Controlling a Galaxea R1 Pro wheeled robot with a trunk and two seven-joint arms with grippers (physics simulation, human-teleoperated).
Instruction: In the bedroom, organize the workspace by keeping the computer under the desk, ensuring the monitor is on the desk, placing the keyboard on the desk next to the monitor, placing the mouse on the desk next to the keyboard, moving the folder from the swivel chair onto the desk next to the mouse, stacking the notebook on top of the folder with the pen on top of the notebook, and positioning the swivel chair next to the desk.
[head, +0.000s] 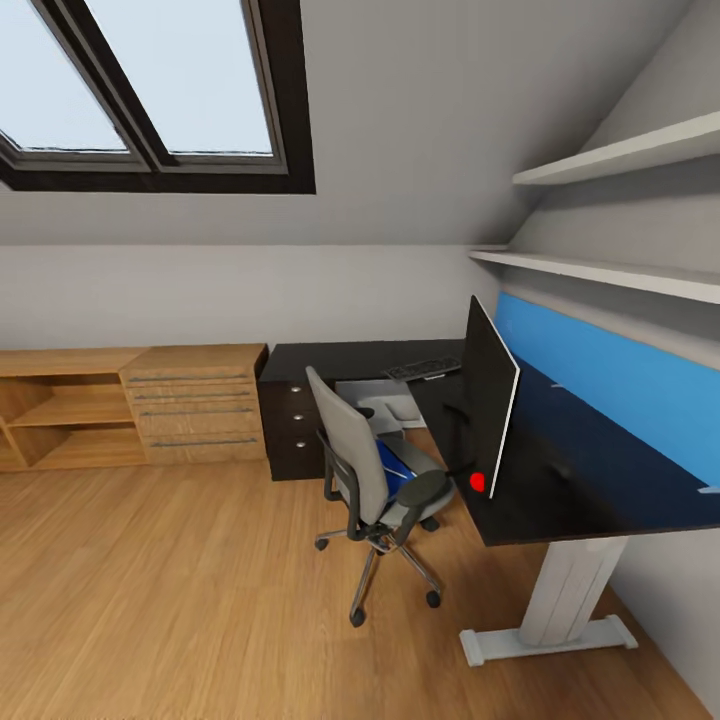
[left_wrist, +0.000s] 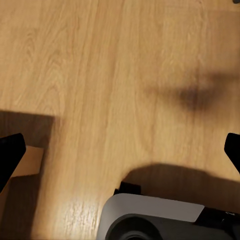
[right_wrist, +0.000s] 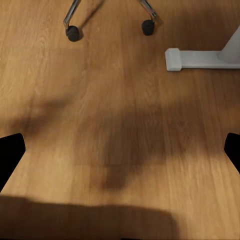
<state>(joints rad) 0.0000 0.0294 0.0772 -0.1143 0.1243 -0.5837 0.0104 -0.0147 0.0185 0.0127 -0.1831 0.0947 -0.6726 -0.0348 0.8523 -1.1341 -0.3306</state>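
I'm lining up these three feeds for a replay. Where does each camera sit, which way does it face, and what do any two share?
Head view: on the robot's head, facing forward and down at the desk, monitor and chair.
Left wrist view: by the left claw, facing down at the floor; dark fingertips at both edges.
Right wrist view: by the right claw, facing the floor.
Shared: head and right wrist views both show the chair's casters and the desk foot.

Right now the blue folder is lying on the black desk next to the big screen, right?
Not quite. The blue folder is lying on the seat of the grey chair, not on the black desk. The head view shows it. The big screen does stand on the desk.
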